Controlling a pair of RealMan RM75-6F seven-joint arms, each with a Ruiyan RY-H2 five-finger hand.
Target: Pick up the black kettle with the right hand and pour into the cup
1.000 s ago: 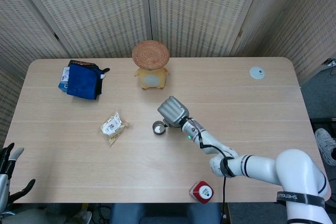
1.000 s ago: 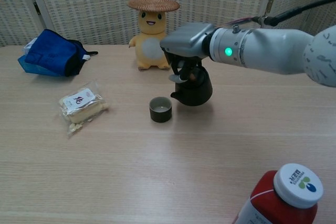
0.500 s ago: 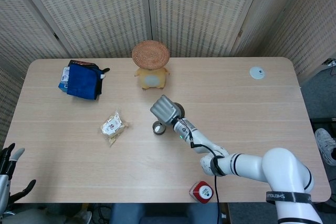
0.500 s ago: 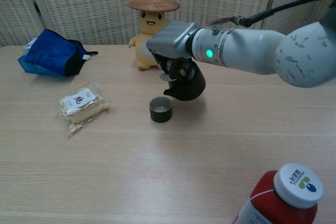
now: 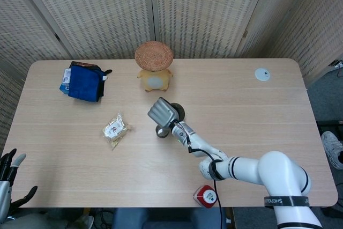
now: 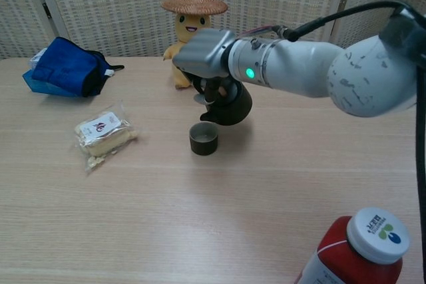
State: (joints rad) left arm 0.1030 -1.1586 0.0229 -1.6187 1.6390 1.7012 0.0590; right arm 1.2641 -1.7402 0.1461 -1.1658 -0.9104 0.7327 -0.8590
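Observation:
My right hand (image 6: 203,58) (image 5: 162,110) grips the black kettle (image 6: 228,104) (image 5: 179,112) from above and holds it off the table, tilted with its spout down over the cup. The small dark cup (image 6: 204,138) (image 5: 161,131) stands on the table just below and in front of the spout. No stream of liquid is visible. The fingers, thumb and part of the palm of my left hand (image 5: 9,165) show at the bottom left corner of the head view, spread apart and holding nothing.
A yellow plush toy with a straw hat (image 6: 193,34) (image 5: 154,68) stands right behind the kettle. A snack packet (image 6: 103,130) and a blue bag (image 6: 64,66) lie to the left. A red bottle with a white cap (image 6: 363,247) (image 5: 206,196) stands near the front edge.
My right hand has carried the kettle leftward and tipped it, so the spout now hangs over the cup. The cup has stayed in place.

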